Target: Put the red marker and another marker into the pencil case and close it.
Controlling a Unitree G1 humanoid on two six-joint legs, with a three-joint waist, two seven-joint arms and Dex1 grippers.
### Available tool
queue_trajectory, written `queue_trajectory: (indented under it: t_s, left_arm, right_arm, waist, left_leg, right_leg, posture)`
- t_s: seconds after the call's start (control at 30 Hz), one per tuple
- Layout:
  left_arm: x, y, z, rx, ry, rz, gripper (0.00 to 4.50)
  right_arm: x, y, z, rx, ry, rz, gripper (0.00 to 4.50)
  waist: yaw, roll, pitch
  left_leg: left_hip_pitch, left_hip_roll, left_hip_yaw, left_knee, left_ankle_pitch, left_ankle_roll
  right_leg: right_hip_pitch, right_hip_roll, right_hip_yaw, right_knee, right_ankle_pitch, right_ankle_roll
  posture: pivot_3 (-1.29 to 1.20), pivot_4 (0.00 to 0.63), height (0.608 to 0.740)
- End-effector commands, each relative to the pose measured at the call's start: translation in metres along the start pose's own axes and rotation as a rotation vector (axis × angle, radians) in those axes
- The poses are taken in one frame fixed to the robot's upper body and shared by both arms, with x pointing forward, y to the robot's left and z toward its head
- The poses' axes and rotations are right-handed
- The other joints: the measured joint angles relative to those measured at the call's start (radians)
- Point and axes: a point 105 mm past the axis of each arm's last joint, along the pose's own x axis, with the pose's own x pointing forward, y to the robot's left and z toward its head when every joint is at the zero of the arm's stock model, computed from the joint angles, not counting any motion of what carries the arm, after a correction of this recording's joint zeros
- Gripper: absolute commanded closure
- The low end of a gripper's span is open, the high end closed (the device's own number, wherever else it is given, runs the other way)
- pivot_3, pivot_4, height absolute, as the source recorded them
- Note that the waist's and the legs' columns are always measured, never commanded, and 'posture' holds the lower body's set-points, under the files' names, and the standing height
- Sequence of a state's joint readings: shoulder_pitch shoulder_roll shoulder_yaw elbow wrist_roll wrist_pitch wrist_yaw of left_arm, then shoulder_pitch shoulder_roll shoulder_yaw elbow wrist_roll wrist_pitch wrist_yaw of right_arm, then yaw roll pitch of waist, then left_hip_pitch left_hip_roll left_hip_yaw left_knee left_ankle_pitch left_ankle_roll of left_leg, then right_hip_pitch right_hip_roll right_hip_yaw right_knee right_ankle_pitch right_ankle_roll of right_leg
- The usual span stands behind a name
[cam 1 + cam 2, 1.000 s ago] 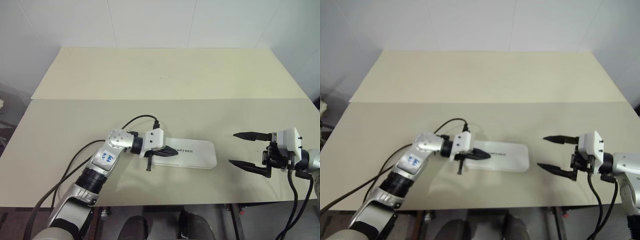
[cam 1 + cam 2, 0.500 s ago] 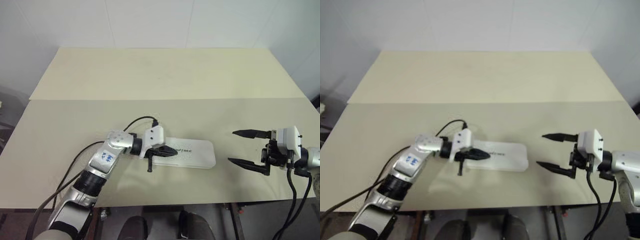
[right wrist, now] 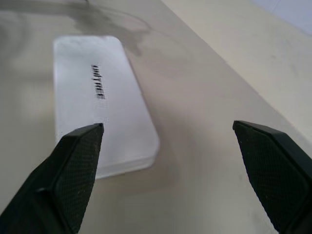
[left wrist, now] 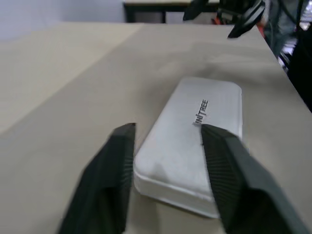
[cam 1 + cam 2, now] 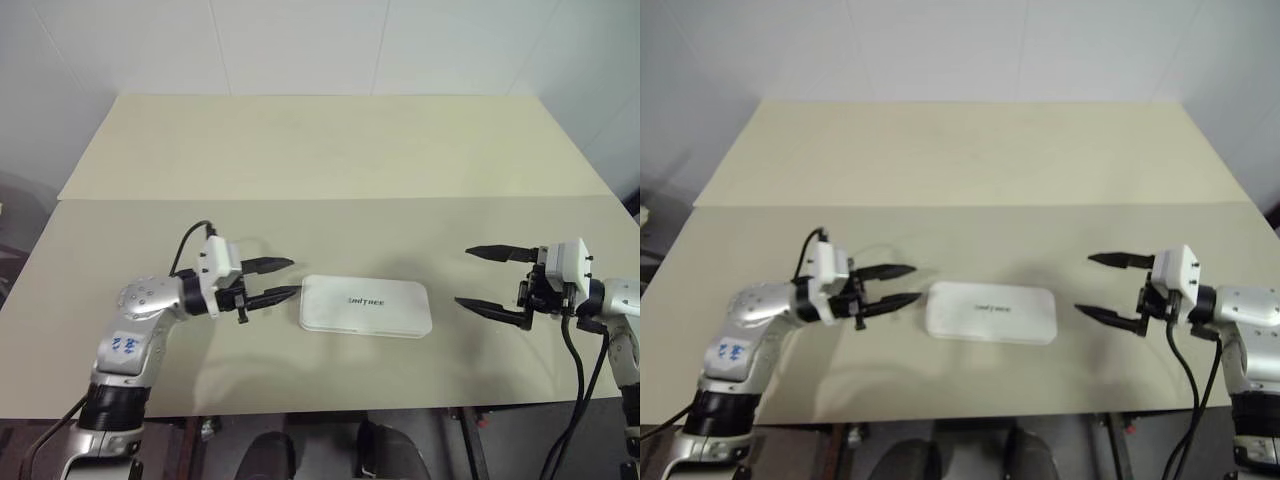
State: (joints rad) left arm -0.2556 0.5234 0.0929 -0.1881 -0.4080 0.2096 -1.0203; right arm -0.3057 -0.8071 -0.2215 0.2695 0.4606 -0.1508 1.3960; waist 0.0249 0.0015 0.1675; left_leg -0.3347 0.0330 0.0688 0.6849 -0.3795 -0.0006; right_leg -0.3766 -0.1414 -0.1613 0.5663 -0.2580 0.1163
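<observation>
Here, in the left eye view, the pencil case [image 5: 367,306] lies flat and shut in the lower middle of the frame on the beige table [image 5: 320,150], its dark logo facing up. The left gripper [image 5: 281,279] sits just left of the case's short end, fingers parted and empty, tips near the case but apart from it. The right gripper [image 5: 479,277] is at the lower right of the frame, well apart from the case, fingers spread wide and holding nothing. No marker lies loose on the table, so the red one and the green one are presumably inside the closed case; that is a judgement, since the lid hides them.

The right eye view gives the same layout, the case centred low and a gripper on either side.

In the left wrist view, the case fills the centre of the frame beyond the two black fingers [image 4: 114,170], its near rounded corner showing between them; the lid edge looks seated along the part visible.

In the right wrist view, the case lies at the upper left of the frame, beyond and beside the widely parted fingers [image 3: 73,170].

To finish well, I would check the lid is latched all round and draw both arms clear without nudging the case
</observation>
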Motion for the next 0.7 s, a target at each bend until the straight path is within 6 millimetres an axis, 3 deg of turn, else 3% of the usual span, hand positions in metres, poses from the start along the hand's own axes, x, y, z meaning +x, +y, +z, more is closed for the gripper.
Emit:
queue_trajectory:
  t_s: [0.03,0.13,0.47,0.7]
  left_arm:
    - [-0.006,-0.002,0.016,0.035,-0.041,0.033,0.83]
    - [-0.011,-0.005,0.018,0.023,-0.049,0.028,0.03]
    - [-0.003,0.0,0.02,0.062,-0.049,0.02,0.03]
    - [0.002,-0.001,0.015,0.038,-0.046,0.008,0.03]
  right_arm:
    - [-0.005,-0.007,0.004,-0.037,-0.006,-0.001,0.0]
    - [-0.008,-0.01,0.004,-0.035,0.002,0.005,0.0]
    - [-0.02,-0.018,0.005,-0.055,0.052,0.007,0.0]
    - [-0.019,-0.01,0.004,-0.044,0.047,-0.018,0.0]
  waist:
    - [0.002,0.0,0.0]
    - [0.001,0.0,0.0]
    - [-0.001,0.0,0.0]
    - [0.001,0.0,0.0]
  left_leg:
    - [0.0,0.0,0.0,0.0,0.0,0.0]
    - [0.0,0.0,0.0,0.0,0.0,0.0]
    - [0.0,0.0,0.0,0.0,0.0,0.0]
    - [0.0,0.0,0.0,0.0,0.0,0.0]
  right_leg:
    - [0.0,0.0,0.0,0.0,0.0,0.0]
    - [0.0,0.0,0.0,0.001,0.0,0.0]
    - [0.0,0.0,0.0,0.0,0.0,0.0]
    - [0.0,0.0,0.0,0.0,0.0,0.0]
  posture:
    - [0.0,0.15,0.74]
    - [0.0,0.15,0.74]
    - [0.0,0.15,0.74]
    - [0.0,0.15,0.74]
